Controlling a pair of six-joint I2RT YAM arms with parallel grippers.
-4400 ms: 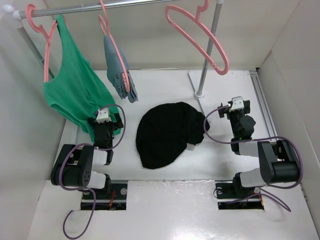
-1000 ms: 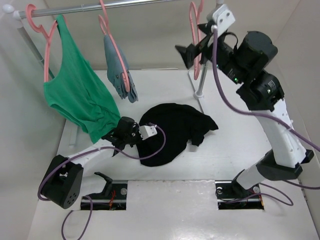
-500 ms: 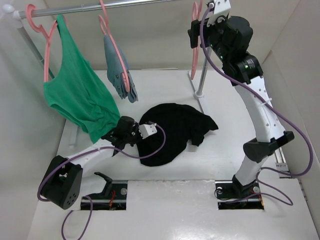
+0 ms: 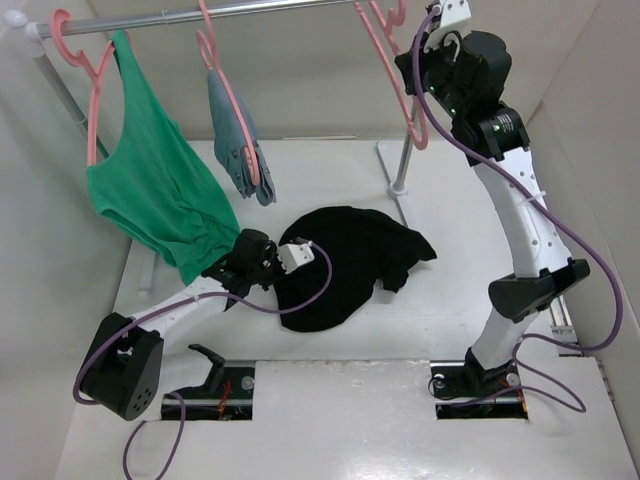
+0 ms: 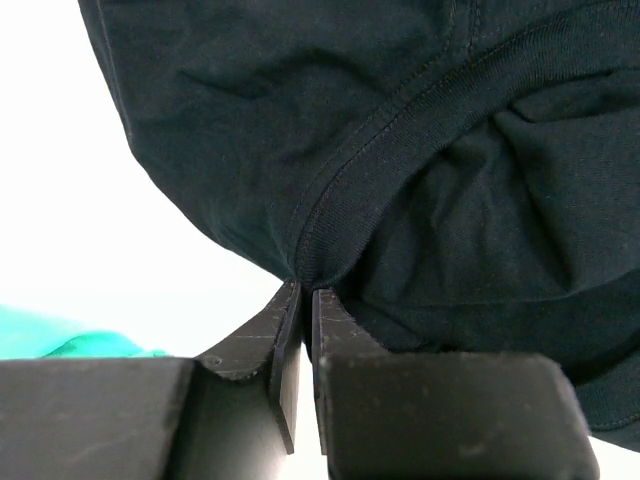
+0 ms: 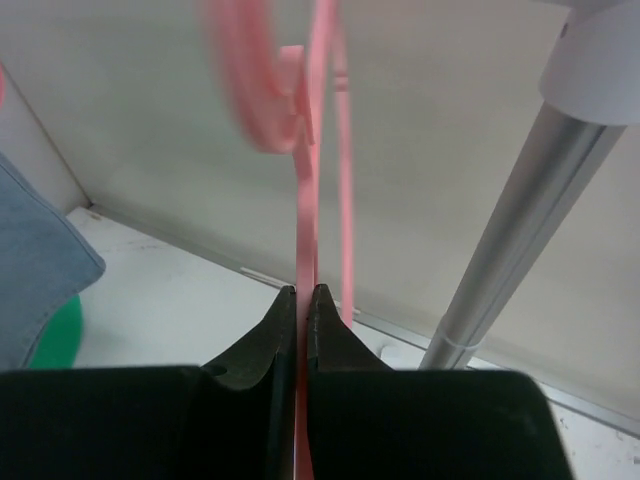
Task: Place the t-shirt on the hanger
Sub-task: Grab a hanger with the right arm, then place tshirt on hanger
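Note:
The black t-shirt [image 4: 350, 262] lies crumpled on the white table, near the centre. My left gripper [image 4: 274, 264] lies low at its left edge, shut on a seamed fold of the t-shirt [image 5: 420, 180], with the tips [image 5: 303, 290] pinching the cloth. The empty pink hanger [image 4: 398, 75] hangs from the rail at the upper right. My right gripper [image 4: 415, 88] is raised to it and shut on a thin pink bar of the hanger [image 6: 304, 200], which runs between the tips [image 6: 303, 292]. The hook is blurred in the right wrist view.
A green tank top [image 4: 150, 190] and a small blue-grey garment [image 4: 238, 140] hang on their own pink hangers from the metal rail [image 4: 200, 12]. The rail's right upright pole [image 4: 405, 160] stands just behind the t-shirt. Pale walls enclose the table on three sides.
My right gripper, open beside the hanger a second ago, has closed on its bar, and the hanger has swung. The left gripper now holds the t-shirt edge.

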